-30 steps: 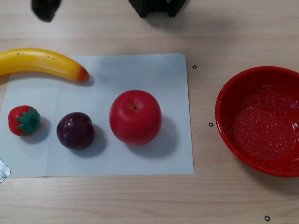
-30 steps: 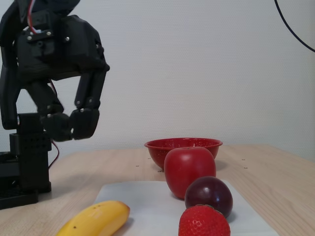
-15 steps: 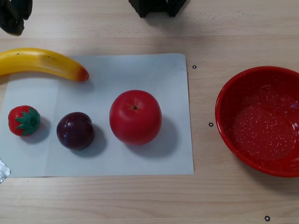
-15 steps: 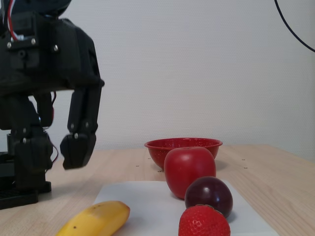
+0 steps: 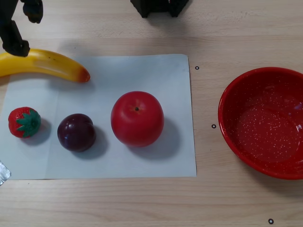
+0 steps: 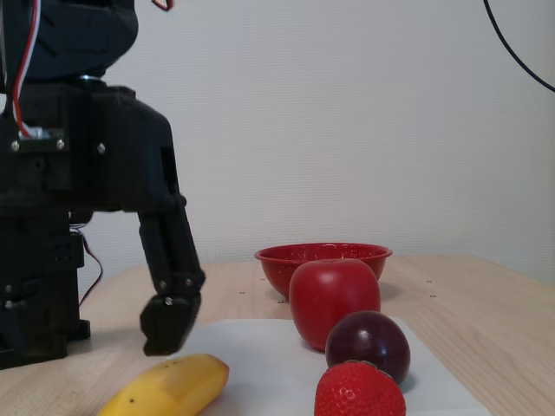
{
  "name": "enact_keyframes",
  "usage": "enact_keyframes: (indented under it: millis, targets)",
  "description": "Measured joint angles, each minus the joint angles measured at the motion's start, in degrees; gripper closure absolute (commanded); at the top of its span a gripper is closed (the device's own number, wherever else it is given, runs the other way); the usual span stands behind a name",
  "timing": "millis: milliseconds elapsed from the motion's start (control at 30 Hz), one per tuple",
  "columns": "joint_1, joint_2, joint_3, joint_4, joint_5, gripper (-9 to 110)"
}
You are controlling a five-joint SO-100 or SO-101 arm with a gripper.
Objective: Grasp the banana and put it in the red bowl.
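Note:
The yellow banana (image 5: 42,64) lies at the upper left of the other view, its orange-red tip on the white paper and its far end cut off by the left edge. My gripper (image 5: 26,29) stands open over it. One fingertip (image 5: 18,46) sits at the banana's back edge and the other hangs behind, over bare table. In the fixed view one finger (image 6: 171,322) hangs just above the banana (image 6: 169,388); whether they touch I cannot tell. The red bowl (image 5: 228,118), speckled white and empty, sits far right, and shows behind the fruit as the red bowl (image 6: 323,256).
On the white paper (image 5: 156,75) sit a red apple (image 5: 137,118), a dark plum (image 5: 76,132) and a strawberry (image 5: 24,122). The arm's black base (image 5: 158,7) stands at the top edge. A bit of foil (image 5: 3,172) pokes in at the lower left.
The gripper has come down from high above the table and opened; its fingers now hang just over the banana's back edge. The fruit and the bowl have not moved.

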Motion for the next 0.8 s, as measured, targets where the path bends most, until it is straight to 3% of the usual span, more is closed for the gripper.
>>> enact_keyframes:
  millis: [200,800]
  targets:
    - [0.6,-0.6,1.0,-2.0,-0.1,54]
    - [2.2,-6.8,4.7,-13.2,0.4,53]
